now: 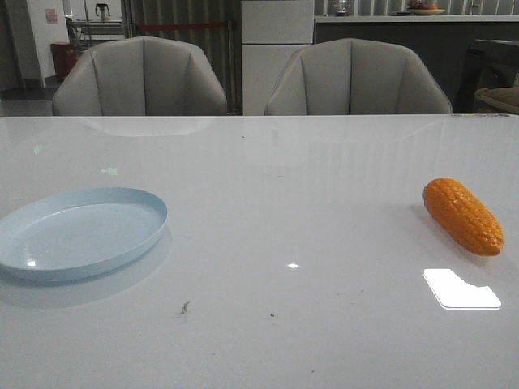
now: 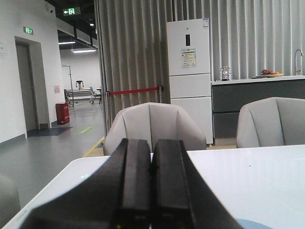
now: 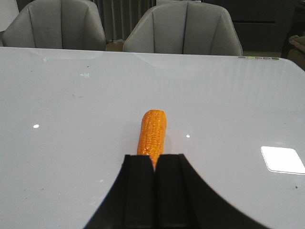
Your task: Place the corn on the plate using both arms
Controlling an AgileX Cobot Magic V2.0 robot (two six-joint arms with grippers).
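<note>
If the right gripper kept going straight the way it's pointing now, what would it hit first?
Most likely the corn. In the wrist view it lies directly ahead of the shut right gripper, lengthwise along its line. How much gap remains is unclear.

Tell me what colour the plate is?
The plate is pale blue, seen best in the front view.

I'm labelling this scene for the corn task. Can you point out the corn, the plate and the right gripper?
corn [image 1: 462,216], front view, middle of the cob.
plate [image 1: 122,198], front view, far rim.
right gripper [image 3: 154,164], right wrist view, seam between the closed fingertips.
</note>
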